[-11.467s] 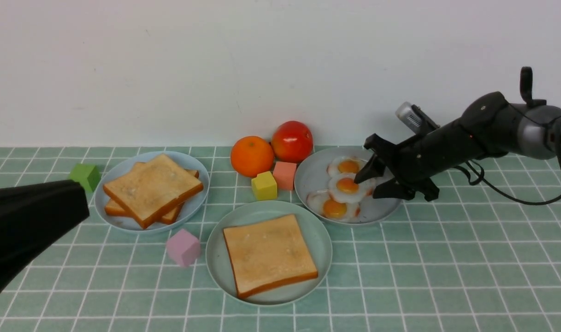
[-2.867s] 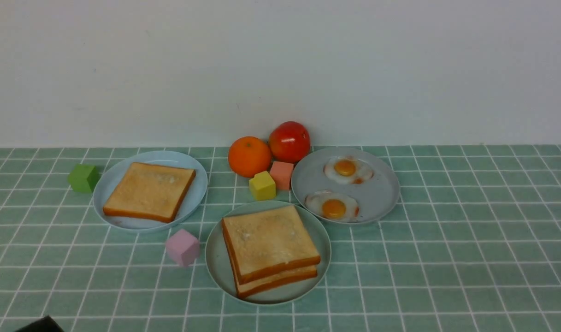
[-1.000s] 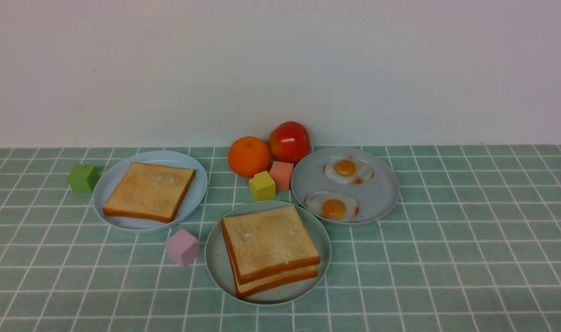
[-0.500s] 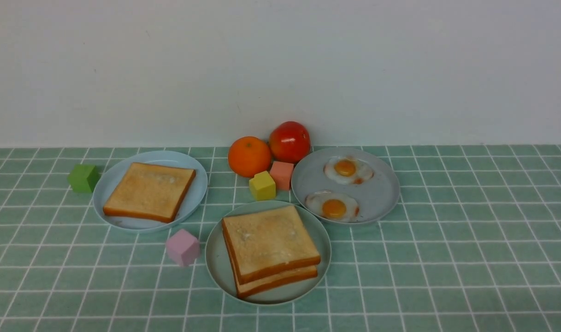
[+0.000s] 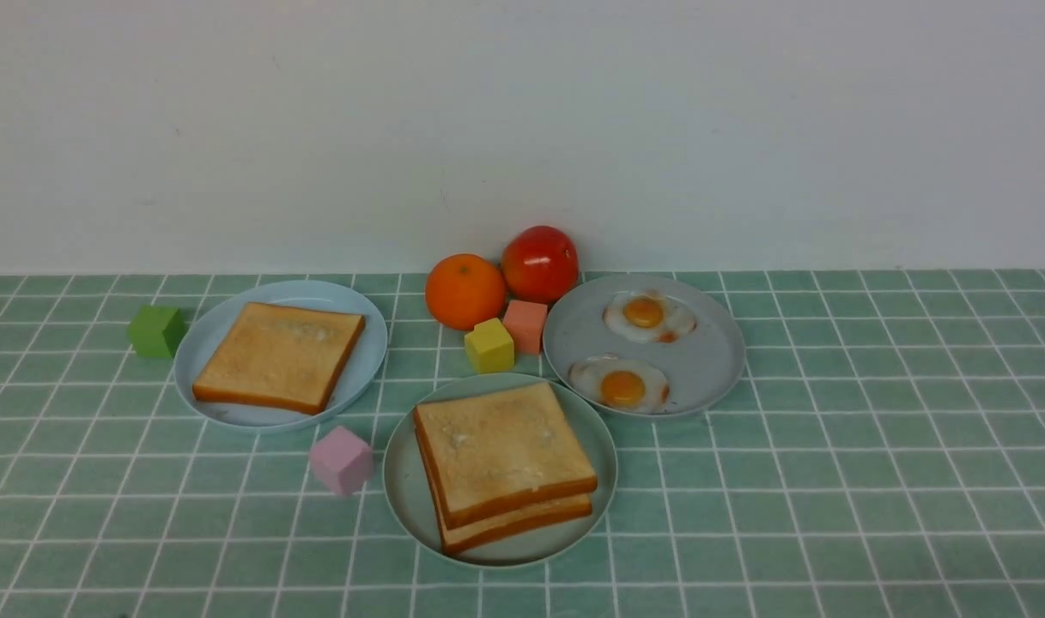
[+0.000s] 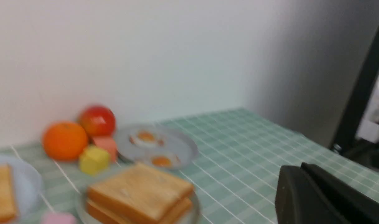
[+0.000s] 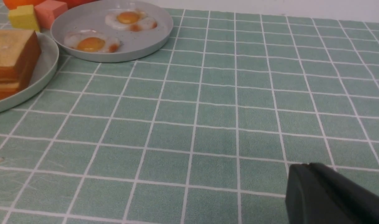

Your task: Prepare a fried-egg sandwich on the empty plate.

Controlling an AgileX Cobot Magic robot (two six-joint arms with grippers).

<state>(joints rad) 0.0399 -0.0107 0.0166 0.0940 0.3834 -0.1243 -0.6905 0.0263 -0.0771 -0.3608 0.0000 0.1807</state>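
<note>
The fried-egg sandwich [image 5: 505, 463] lies on the mint-green plate [image 5: 397, 481] at the front middle: two toast slices stacked, the egg between them hidden. It also shows in the left wrist view [image 6: 139, 194] and the right wrist view [image 7: 8, 62]. Neither gripper is in the front view. My left gripper [image 6: 301, 165] is shut and empty, held off to the sandwich's front left. My right gripper [image 7: 307, 165] is shut and empty, low over bare tablecloth, well away from the plate's rim [image 7: 43, 71].
A grey-blue plate [image 5: 711, 360] holds two fried eggs [image 5: 622, 384]. A sky-blue plate [image 5: 204, 343] holds one toast slice [image 5: 277, 354]. An orange [image 5: 464, 290], a tomato [image 5: 539, 262], and yellow [image 5: 489, 345], salmon [image 5: 526, 324], green [image 5: 154, 330] and pink [image 5: 340, 460] cubes stand around.
Since 11.5 s ago one egg left the grey-blue plate, a second toast now tops the mint-green plate, and both arms left the front view. Only my left arm moved in the last second.
</note>
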